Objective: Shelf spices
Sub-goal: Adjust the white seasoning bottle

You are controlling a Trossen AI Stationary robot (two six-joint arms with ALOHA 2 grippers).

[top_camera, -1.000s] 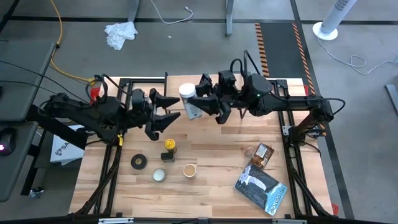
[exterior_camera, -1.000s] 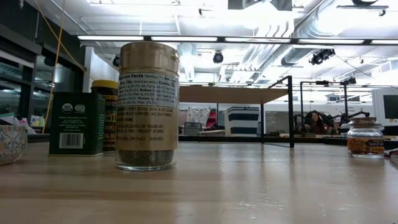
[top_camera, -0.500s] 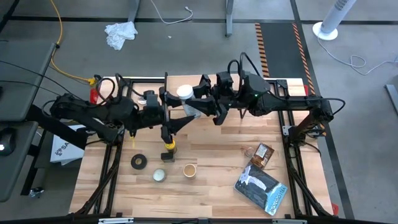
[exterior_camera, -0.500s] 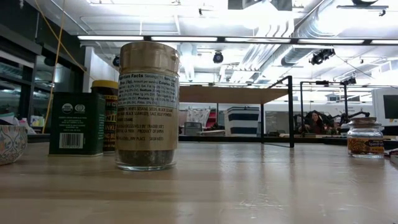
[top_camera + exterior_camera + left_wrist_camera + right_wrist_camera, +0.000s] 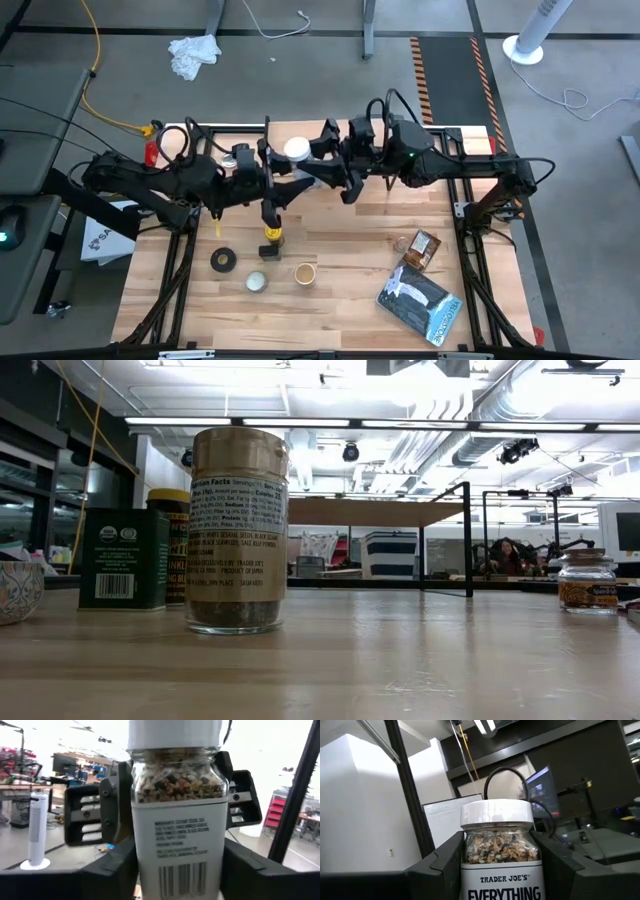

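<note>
White-capped bottle (image 5: 297,150) sits mid-handover at upper centre of the high view, above the shelf (image 5: 440,135): left gripper (image 5: 283,186) has its jaws around it, right gripper (image 5: 318,168) clamps it. Lower down, yellow-lidded jar (image 5: 272,234) and tan-lidded jar (image 5: 305,273) wait unshelved.

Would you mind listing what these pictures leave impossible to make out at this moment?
Shelf top: edge-on in the low view, largely covered by both arms in the high view.
White-capped bottle base, wrist views: cut off at the bottom edge, between the left gripper and right gripper clamping it.
Yellow-lidded jar, low view: mostly behind the green tin.
Small jar label, low view: too small.
</note>
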